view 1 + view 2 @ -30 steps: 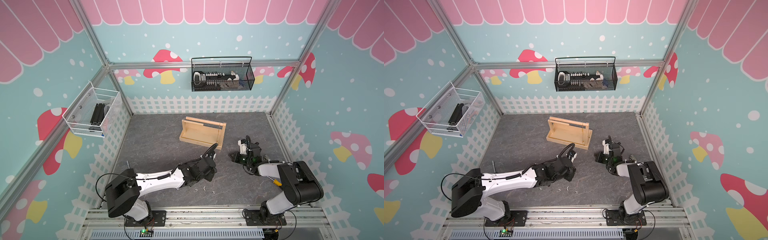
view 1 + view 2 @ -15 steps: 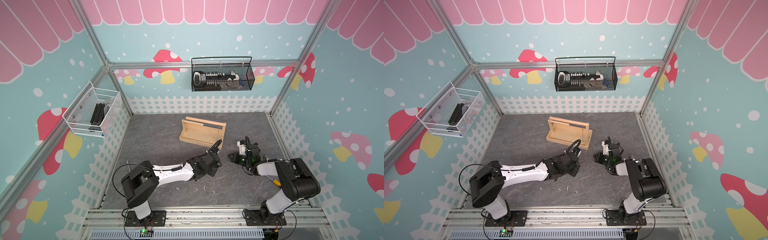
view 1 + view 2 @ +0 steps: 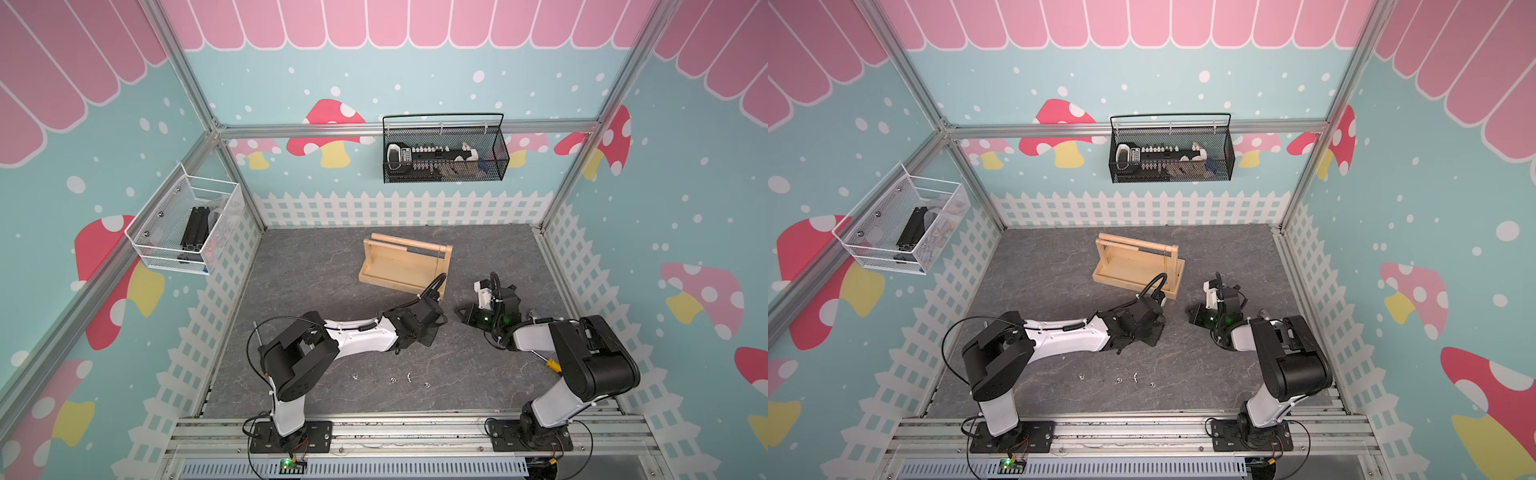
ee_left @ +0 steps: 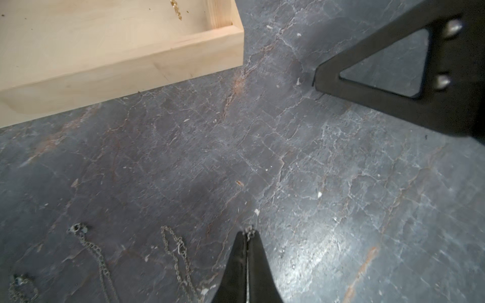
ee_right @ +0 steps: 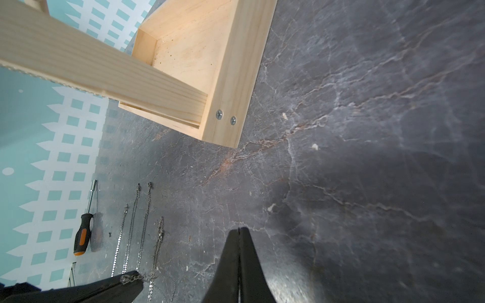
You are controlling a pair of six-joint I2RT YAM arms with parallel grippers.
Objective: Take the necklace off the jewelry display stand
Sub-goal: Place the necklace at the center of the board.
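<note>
At five o'clock from the stand (image 3: 395, 266), the left gripper (image 4: 248, 235), pinching a silver necklace (image 4: 250, 230), has edged closer. Right gripper (image 5: 238, 232) closed; gold necklace (image 4: 176, 10) still hanging.

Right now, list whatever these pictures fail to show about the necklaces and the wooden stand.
Thin gold chain necklace: left wrist view, cut off by the edge; in both top views too thin to show how it hangs from the pale wooden jewelry display stand.
Silver chain in the shut left tool, left wrist view: few links show; the tool hides the rest.
Black wire basket, top views: contents blurred by mesh.
</note>
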